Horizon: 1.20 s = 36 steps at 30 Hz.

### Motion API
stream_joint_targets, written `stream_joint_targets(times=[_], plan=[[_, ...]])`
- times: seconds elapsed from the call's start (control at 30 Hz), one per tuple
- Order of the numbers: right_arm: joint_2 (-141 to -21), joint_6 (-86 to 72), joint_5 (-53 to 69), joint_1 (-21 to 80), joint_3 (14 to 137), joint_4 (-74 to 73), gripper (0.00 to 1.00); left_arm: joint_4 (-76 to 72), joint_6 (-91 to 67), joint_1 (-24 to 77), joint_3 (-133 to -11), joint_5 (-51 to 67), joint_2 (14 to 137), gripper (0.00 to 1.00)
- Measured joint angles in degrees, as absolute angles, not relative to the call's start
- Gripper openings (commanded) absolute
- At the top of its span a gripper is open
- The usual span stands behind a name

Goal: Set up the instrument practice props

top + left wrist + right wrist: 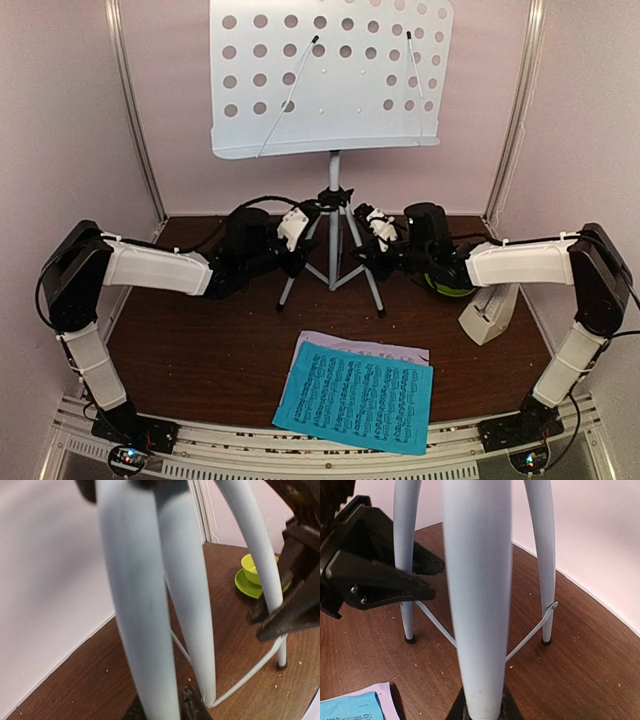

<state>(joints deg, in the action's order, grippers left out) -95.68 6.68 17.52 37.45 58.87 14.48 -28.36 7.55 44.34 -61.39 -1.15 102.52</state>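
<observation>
The music stand's pale perforated desk (330,75) stands upright at the back on grey tripod legs (333,250). My left gripper (300,230) is opening around the left leg (145,630), which sits between its dark fingers (192,705). My right gripper (376,230) is shut on the right leg (479,605), close between its fingers (456,709). The cyan sheet (355,397) lies at the front on the lilac sheet (345,345); both show in the right wrist view, cyan (347,707) and lilac (382,690). The cream metronome (490,315) stands at the right.
A lime-green cup (252,566) on its saucer (246,584) sits behind my right arm, partly hidden in the top view (447,285). Pink walls with white corner posts (140,120) close in the brown table (200,340) on three sides.
</observation>
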Motion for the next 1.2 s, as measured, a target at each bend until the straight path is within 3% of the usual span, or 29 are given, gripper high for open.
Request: stream_joint_targets(times=[0.2,0.37,0.53,0.77,0.97,1.03,1.2], plan=[[-94.91,3.07,17.58,33.1,58.89,13.02,0.13,-22.48,9.52,42.81,-61.39,-0.71,102.52,0.38],[-94.06,1.93,16.69,31.94,58.87,11.42,0.13,-19.66,9.58,42.02,-61.41,-1.45,102.5,0.36],[-93.91,1.43,16.56,32.29,58.59,11.49,0.15,-18.74,8.69,40.91,-61.39,-0.99,102.43,0.51],[-93.91,-1.39,16.6,33.12,58.59,11.33,0.47,-18.37,7.97,39.53,-62.17,6.07,102.41,0.67],[-92.77,-2.9,16.38,33.54,58.59,10.72,0.71,-17.69,7.97,39.53,-62.11,9.21,101.58,0.71],[-91.18,-3.09,16.14,33.58,58.59,9.98,0.83,-17.37,7.79,39.53,-60.99,9.5,99.88,0.71],[-84.68,-3.79,14.92,33.58,58.59,7.84,0.87,-15.29,4.43,39.53,-55.33,9.69,92.18,0.7]])
